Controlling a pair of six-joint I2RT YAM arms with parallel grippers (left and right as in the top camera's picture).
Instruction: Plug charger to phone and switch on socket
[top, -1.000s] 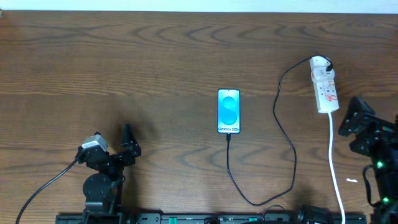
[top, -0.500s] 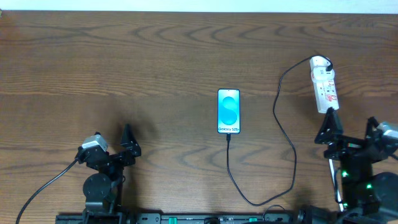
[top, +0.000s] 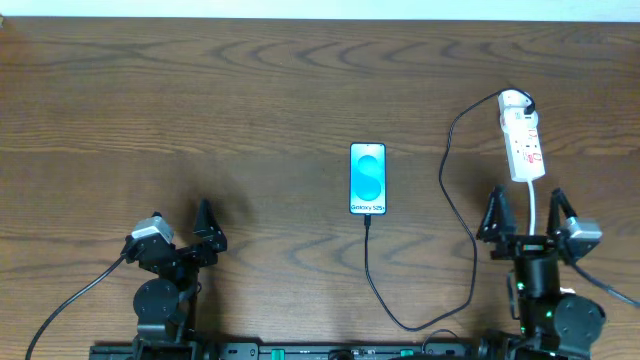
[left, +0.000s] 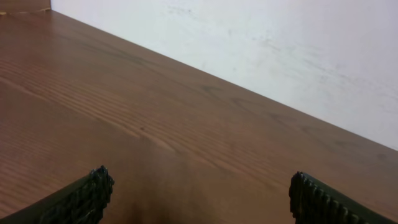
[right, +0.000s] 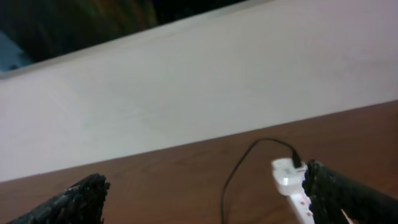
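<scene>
The phone (top: 367, 179) lies face up mid-table with its blue screen lit. The black charger cable (top: 455, 210) runs from the phone's near end, loops toward the front edge, and rises to the far end of the white socket strip (top: 521, 137) at the right. The strip also shows in the right wrist view (right: 290, 185) with the cable (right: 236, 177) plugged in. My right gripper (top: 526, 213) is open and empty, just in front of the strip's near end. My left gripper (top: 190, 232) is open and empty at the front left, over bare wood.
The strip's white cord (top: 538, 225) runs toward the front edge, passing between my right gripper's fingers. A pale wall (left: 280, 43) borders the table's far edge. The arm bases stand at the front edge.
My right arm has swung left from the right edge to sit in front of the socket strip, fingers spread. The left arm, phone and cable have not moved.
</scene>
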